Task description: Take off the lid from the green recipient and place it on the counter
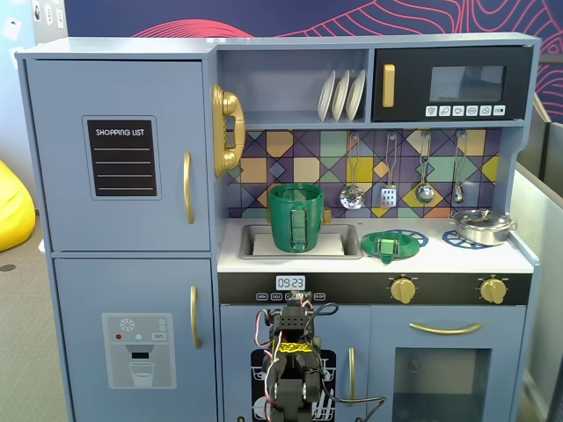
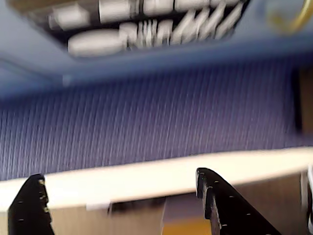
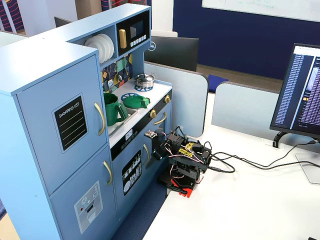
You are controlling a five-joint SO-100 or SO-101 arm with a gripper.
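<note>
The green recipient (image 1: 296, 217) stands uncovered in the sunken sink, also seen in the other fixed view (image 3: 113, 110). The green lid (image 1: 390, 244) lies flat on the white counter (image 1: 440, 257), over the left blue burner ring; it also shows in a fixed view (image 3: 136, 101). My arm (image 1: 295, 352) is folded low in front of the cabinet doors, well below the counter (image 3: 150, 95). In the blurred wrist view my gripper (image 2: 120, 175) is open and empty, its black fingers (image 2: 222, 205) wide apart, facing the blue cabinet front.
A silver metal pot (image 1: 482, 226) sits on the right burner ring, also seen in a fixed view (image 3: 145, 79). Utensils hang on the tiled back wall (image 1: 387, 185). The arm's base (image 3: 181, 182) stands on a white desk with cables and a monitor (image 3: 302, 90).
</note>
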